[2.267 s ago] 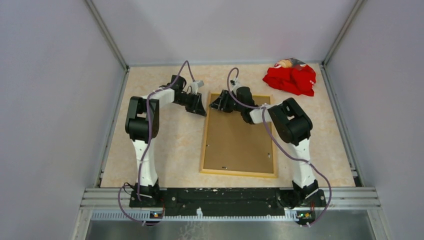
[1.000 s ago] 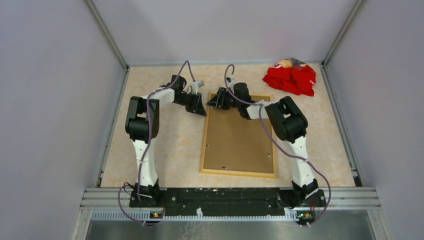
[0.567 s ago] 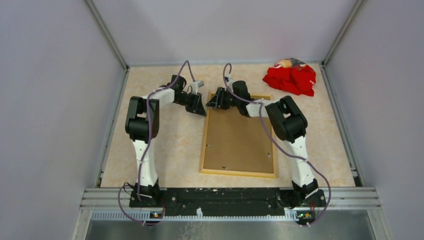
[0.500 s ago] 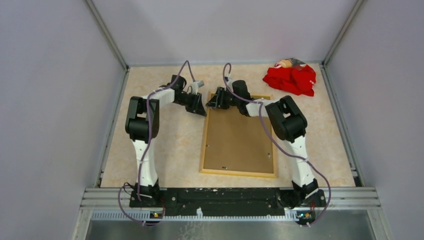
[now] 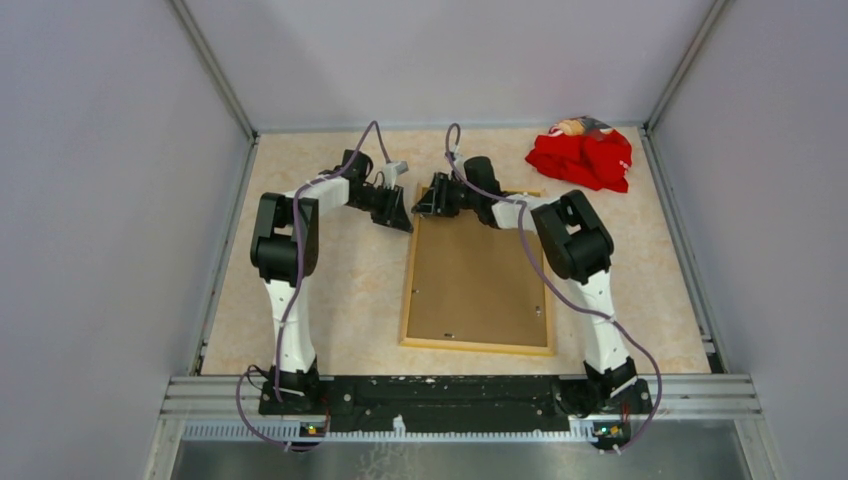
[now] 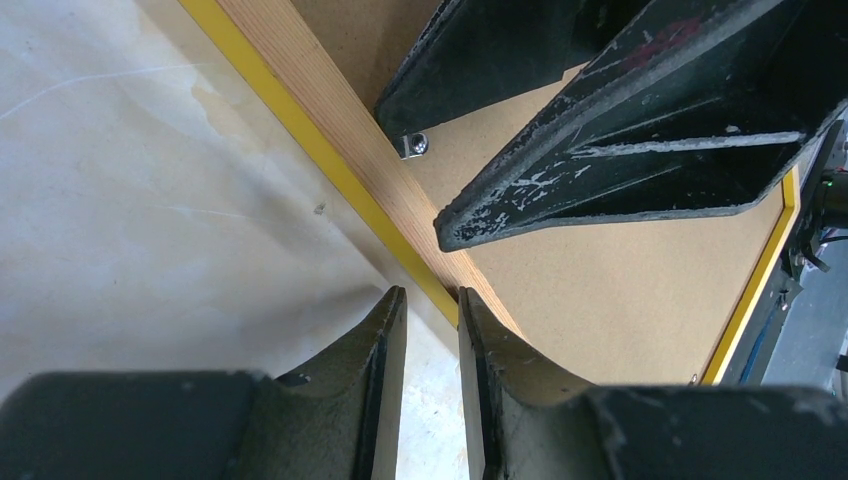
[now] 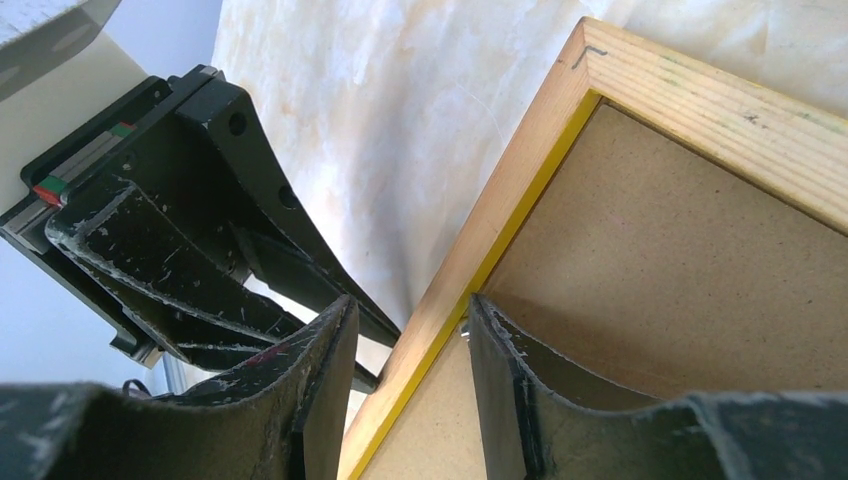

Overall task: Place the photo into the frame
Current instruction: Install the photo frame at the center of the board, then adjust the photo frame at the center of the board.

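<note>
On the frame [image 5: 478, 268], the far left corner shows just beyond the right claw [image 5: 426, 205] (top view); the red bundle [image 5: 583, 158] is too small to identify.

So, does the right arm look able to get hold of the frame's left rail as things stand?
Probably yes: the right gripper straddles the frame near its far left corner, one finger over the backing board, one outside. The left gripper, close by, doesn't seem to block it.

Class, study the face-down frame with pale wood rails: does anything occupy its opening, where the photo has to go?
Yes. A plain brown backing board fills the opening of the yellow-edged, pale wood rectangular frame. It would probably have to come out first. The photo shows in no view.
</note>
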Controlling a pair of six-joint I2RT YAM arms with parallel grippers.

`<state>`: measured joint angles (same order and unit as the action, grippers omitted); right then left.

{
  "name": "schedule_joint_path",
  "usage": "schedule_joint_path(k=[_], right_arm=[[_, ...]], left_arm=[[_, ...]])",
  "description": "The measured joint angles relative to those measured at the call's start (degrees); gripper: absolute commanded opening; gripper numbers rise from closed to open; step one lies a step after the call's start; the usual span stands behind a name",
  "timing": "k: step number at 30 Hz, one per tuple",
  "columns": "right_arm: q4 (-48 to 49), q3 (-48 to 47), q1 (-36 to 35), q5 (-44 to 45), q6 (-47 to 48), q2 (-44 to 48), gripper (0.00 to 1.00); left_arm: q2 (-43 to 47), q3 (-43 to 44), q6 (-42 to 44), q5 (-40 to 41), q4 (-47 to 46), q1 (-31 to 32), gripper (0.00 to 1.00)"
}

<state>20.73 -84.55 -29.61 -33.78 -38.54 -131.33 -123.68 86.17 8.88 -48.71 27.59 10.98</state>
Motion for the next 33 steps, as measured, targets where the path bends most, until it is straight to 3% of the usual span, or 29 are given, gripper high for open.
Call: schedule_joint_path(k=[7, 10, 18, 22, 27, 33], right_arm=[[-1.5, -1.1, 0.3, -1.5, 0.0, -0.4, 0.49], [-3.4, -2.3, 0.3, -1.9, 0.7, -0.4, 0.63], [-13.0, -4.6, 1.1, 2.3, 4.5, 3.8, 0.9], [-16.1, 2.1, 5.4, 9.3, 5.4, 14.9, 0.94], [-17.6, 17.7, 16.5, 21.0, 5.3, 34.4, 0.97], [-22.4, 26.8, 24.8, 29.5, 4.9, 39.7, 0.99]], left_arm=[[0.0, 0.0, 0.3, -0.1, 0.1, 0.0, 0.32], [0.1, 0.0, 0.5, -0.1, 0.2, 0.0, 0.34], [2.5, -0.6, 4.7, 1.7, 3.5, -0.2, 0.45], [5.9, -1.6, 8.2, 2.6, 5.6, -0.4, 0.49], [11.1, -6.7, 12.9, 4.9, 6.5, -0.4, 0.49], [14.8, -15.5, 18.1, 10.5, 5.9, 2.2, 0.49]])
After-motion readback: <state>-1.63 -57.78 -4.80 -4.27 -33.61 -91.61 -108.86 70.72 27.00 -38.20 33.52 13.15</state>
